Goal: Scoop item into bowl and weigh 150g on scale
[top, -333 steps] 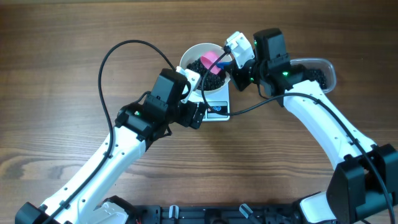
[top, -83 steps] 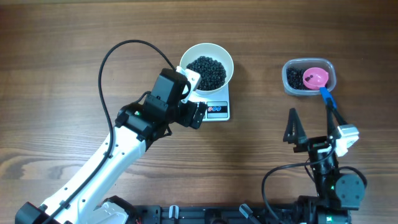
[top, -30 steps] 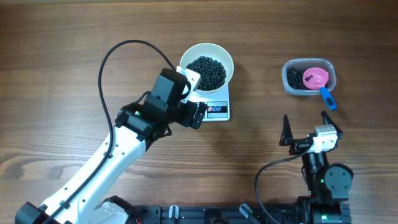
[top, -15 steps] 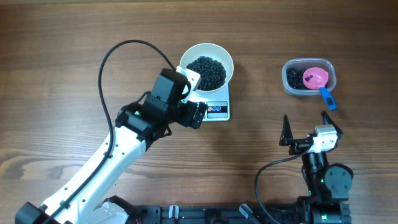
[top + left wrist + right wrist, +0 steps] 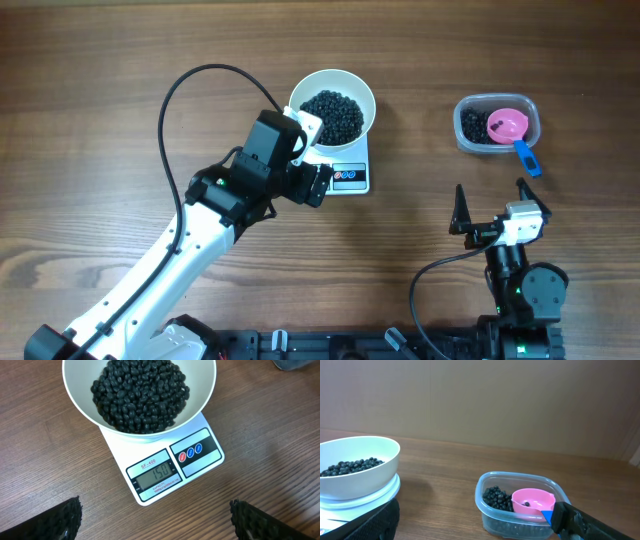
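Wooden tabletop (image 5: 100, 80) all round. Black beans (image 5: 333, 115) heap in the white bowl (image 5: 300, 95) on the kitchen scale (image 5: 165, 475), whose display reads 150, so I judge the weighing done. My left gripper (image 5: 155, 522) hovers wide open and empty near the scale. My right gripper (image 5: 490, 195), equally wide, sits apart from the clear tub (image 5: 470, 140) holding the pink scoop (image 5: 507, 124). Next: keep clear, nudge nothing.

left pincer (image 5: 159, 522): wide open, arm extended | right pincer (image 5: 490, 192): wide open (arm folded at base)
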{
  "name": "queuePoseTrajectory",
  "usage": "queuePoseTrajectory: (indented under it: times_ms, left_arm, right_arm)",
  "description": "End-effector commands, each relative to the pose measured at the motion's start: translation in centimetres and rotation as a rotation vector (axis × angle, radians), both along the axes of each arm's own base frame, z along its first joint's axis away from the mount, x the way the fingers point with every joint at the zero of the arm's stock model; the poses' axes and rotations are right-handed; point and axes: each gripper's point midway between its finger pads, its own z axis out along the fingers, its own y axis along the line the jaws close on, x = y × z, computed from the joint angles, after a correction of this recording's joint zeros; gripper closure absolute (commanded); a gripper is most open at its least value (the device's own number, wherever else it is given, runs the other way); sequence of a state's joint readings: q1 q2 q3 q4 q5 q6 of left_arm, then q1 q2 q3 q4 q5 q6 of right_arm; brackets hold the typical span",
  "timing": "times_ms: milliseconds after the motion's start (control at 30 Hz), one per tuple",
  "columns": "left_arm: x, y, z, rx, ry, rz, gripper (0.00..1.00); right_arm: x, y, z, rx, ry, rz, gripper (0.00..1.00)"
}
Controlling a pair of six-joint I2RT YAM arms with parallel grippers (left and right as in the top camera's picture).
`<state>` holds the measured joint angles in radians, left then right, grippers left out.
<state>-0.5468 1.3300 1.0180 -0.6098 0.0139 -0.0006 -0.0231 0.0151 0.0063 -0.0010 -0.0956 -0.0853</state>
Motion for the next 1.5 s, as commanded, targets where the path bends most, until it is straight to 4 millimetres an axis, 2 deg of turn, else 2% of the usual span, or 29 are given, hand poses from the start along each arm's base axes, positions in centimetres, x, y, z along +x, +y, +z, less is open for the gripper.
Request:
queuePoseTrajectory:
  times_ms: [0, 733, 800, 900, 933, 1067, 1233, 1333, 1467]
  left_arm:
    - [-0.2, 0.0, -0.3, 0.007, 0.005, -0.016, 0.0]
    - [-0.7, 0.2, -0.7, 0.019, 0.031, -0.019, 0.0]
    - [-0.1, -0.1, -0.2, 0.002, 0.003, -0.018, 0.0]
    - [0.9, -0.6, 1.8, -0.045, -0.084, -0.015, 0.0]
    - [1.1, -0.4, 2.3, -0.041, -0.105, -0.002, 0.0]
    - [2.7, 3.1, 4.3, -0.008, -0.191, 0.12, 0.0]
    - [4.2, 8.9, 7.5, -0.144, -0.236, 0.373, 0.0]
    - [3.4, 11.0, 8.5, -0.148, -0.251, 0.425, 0.0]
    - [0.7, 11.8, 10.5, -0.182, -0.305, 0.424, 0.0]
  right_arm:
    - [0.0, -0.3, 0.3, -0.018, -0.014, -0.015, 0.0]
    - [0.0, -0.3, 0.3, -0.018, -0.014, -0.015, 0.0]
    - [0.0, -0.3, 0.3, -0.018, -0.014, -0.015, 0.0]
    - [0.0, -0.3, 0.3, -0.018, -0.014, -0.015, 0.0]
    - [0.0, -0.3, 0.3, -0.018, -0.014, -0.015, 0.0]
    - [0.0, -0.3, 0.3, -0.018, -0.014, -0.015, 0.0]
    - [0.0, -0.3, 0.3, -0.018, -0.014, -0.015, 0.0]
    - [0.0, -0.3, 0.3, -0.018, -0.014, -0.015, 0.0]
    - [0.0, -0.3, 0.3, -0.018, -0.014, -0.015, 0.0]
